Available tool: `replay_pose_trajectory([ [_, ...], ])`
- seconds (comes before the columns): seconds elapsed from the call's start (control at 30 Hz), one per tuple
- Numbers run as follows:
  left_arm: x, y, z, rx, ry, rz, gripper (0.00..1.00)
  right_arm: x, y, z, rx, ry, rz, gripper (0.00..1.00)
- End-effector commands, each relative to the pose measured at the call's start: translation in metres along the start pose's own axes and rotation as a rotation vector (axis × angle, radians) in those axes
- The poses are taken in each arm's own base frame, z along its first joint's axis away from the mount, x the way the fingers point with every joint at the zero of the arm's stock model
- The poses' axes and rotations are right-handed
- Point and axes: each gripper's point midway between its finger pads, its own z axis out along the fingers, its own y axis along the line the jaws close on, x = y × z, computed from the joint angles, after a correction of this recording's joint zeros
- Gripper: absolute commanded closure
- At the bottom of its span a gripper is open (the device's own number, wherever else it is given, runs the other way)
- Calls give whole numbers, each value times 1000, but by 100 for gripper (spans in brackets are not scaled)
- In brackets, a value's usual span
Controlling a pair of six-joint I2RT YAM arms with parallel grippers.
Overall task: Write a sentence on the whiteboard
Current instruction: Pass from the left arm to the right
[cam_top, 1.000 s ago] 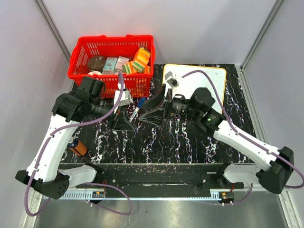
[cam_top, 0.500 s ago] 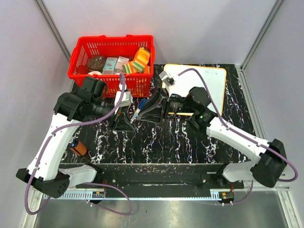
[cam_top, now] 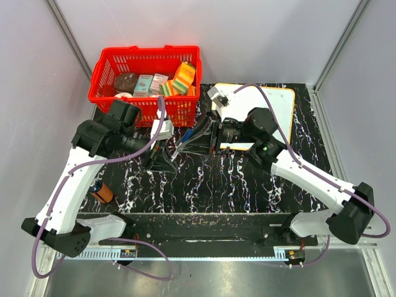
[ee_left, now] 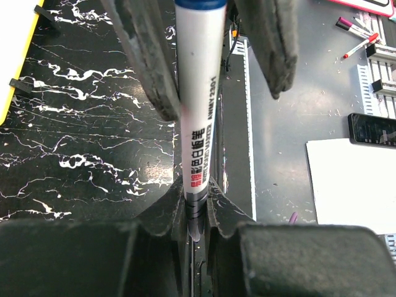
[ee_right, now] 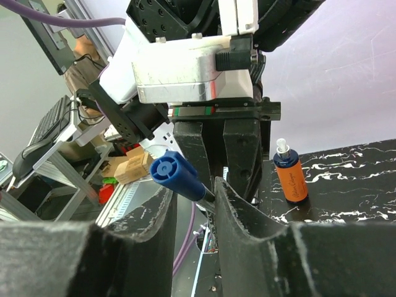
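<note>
Both arms bend inward and meet above the middle of the counter [cam_top: 235,179], in front of the red basket [cam_top: 148,49]. The left gripper [ee_left: 195,213] has its fingers narrow, clamped on the dark end of a white-barrel marker [ee_left: 199,111]. The right gripper [ee_right: 193,195] faces it from the opposite side. Its fingers sit loosely around the blue cap [ee_right: 174,173] end, one touching the barrel and the other standing off, so not clamped. The marker is off the counter, spanning between the two grippers. The whiteboard [cam_top: 244,106] lies flat at the far right of the counter, behind the right arm and apart from the marker.
</note>
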Motion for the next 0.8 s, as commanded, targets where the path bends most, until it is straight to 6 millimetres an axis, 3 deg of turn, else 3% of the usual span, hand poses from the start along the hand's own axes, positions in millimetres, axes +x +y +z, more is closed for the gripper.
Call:
replay_pose_trajectory([
  [0.0, -2, -11, 0, 45, -14, 3, 100, -13, 11, 3, -39, 13, -35, 66],
  [0.47, -5, -7, 2, 52, -10, -5, 100, 9, 3, 4, -50, 76, 37, 61],
  [0.77, -6, -6, 3, 60, -12, -14, 100, 17, -7, 3, -7, 87, 59, 62],
])
